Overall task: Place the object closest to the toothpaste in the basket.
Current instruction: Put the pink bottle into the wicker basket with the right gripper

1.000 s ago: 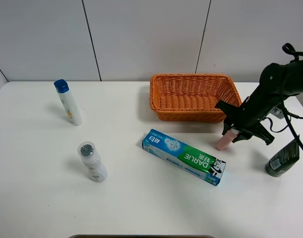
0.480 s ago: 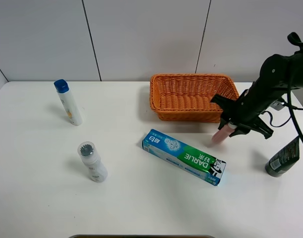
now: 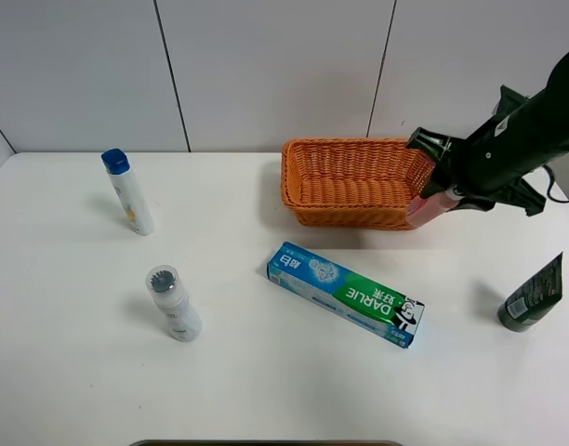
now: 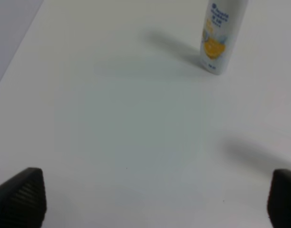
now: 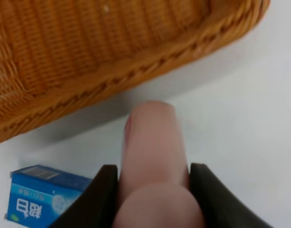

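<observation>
The blue and green toothpaste box (image 3: 346, 293) lies on the white table in front of the orange wicker basket (image 3: 314, 181). My right gripper (image 3: 445, 190) is shut on a pink tube (image 3: 430, 205) and holds it in the air by the basket's front right corner. In the right wrist view the pink tube (image 5: 153, 161) sits between the fingers (image 5: 95, 194), with the basket's rim (image 5: 117, 80) and one end of the toothpaste box (image 5: 38, 202) below it. My left gripper (image 4: 155, 199) is open over bare table; the high view does not show it.
A white bottle with a blue cap (image 3: 128, 191) stands at the far left, also in the left wrist view (image 4: 221, 35). A white roll-on bottle (image 3: 172, 303) stands at front left. A dark green tube (image 3: 532, 295) stands at the right edge.
My right gripper has lifted the pink tube off the table and carried it up and back, from beside the toothpaste box to the basket's front right corner.
</observation>
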Robot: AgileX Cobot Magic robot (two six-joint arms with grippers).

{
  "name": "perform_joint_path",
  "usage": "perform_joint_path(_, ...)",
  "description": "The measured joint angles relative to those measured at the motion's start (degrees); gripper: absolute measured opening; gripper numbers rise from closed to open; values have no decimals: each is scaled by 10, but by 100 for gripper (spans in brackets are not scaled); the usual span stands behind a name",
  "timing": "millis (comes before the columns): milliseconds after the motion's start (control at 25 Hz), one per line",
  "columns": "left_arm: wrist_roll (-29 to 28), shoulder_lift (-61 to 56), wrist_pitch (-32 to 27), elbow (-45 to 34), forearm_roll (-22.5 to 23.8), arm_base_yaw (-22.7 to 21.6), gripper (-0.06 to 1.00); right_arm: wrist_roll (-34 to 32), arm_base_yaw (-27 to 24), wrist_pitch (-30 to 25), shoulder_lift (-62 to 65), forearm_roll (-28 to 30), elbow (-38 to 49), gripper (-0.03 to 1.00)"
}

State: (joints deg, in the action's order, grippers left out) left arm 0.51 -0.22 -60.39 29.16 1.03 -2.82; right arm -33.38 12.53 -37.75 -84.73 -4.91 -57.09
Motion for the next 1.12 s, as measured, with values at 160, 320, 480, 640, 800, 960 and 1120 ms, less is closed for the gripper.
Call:
perform_joint_path(160, 0, 0, 0, 0, 0, 0, 94, 74, 0, -3, 47, 28, 0, 37)
perform_joint_path(320, 0, 0, 0, 0, 0, 0, 94, 154, 0, -2, 47, 32, 0, 37)
perform_joint_path(480, 0, 0, 0, 0, 0, 0, 94, 225, 0, 9, 35, 36, -12, 37)
perform_joint_path(640, 0, 0, 0, 0, 0, 0, 94, 281, 0, 12, -3, 43, -67, 37)
perform_joint_path(800, 0, 0, 0, 0, 0, 0, 94, 315, 0, 11, -63, 46, -129, 37)
perform_joint_path(960, 0, 0, 0, 0, 0, 0, 94, 328, 0, 11, -127, 49, -183, 37)
perform_joint_path(1120, 0, 0, 0, 0, 0, 0, 94, 341, 0, 11, -193, 49, -234, 37)
